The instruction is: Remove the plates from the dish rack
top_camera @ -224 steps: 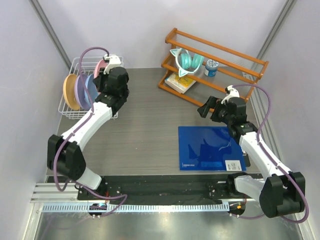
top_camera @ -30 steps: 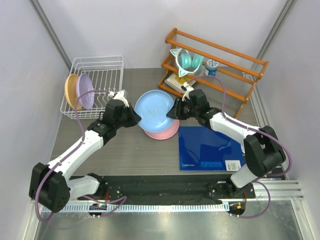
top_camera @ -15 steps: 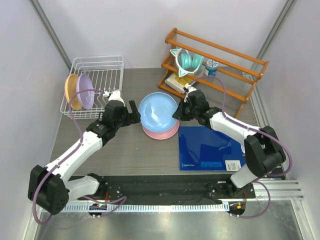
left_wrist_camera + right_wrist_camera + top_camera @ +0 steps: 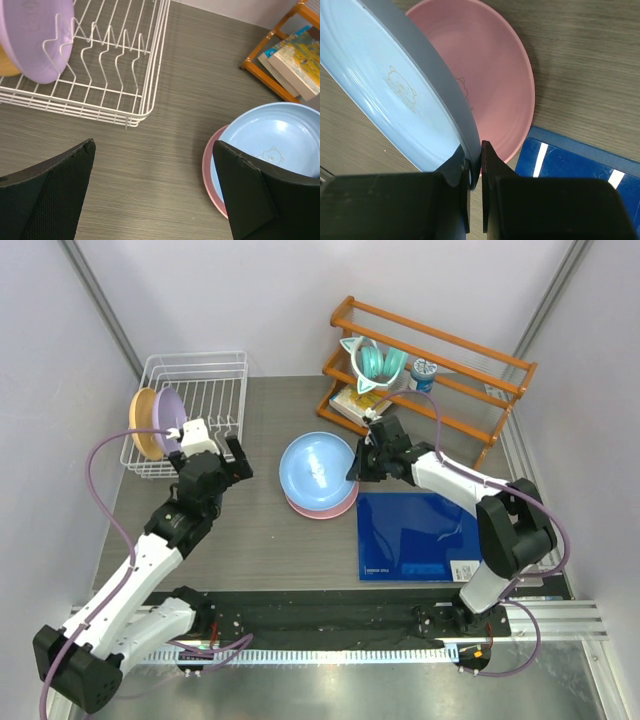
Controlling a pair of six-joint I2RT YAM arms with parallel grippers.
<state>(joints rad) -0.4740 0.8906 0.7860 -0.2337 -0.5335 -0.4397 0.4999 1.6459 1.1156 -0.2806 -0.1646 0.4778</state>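
– Two grippers, states?
– Left gripper (image 4: 155, 192) jaws wide apart, empty, over the table (image 4: 165, 75). Right gripper (image 4: 475, 167) clamped on the blue plate (image 4: 395, 100) rim, above the pink plate (image 4: 495, 90).
– Behind?
– Lavender plate (image 4: 35, 45) and yellow-orange plate (image 4: 141, 422) upright in the dish rack (image 4: 215, 370), left end.

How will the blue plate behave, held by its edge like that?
Probably stiff: the blue plate shows no sag though the right gripper pinches only its rim. Likely light, since that small grip holds it tilted over the pink plate. Its glossy surface looks slippery, so it might pivot between the jaws.
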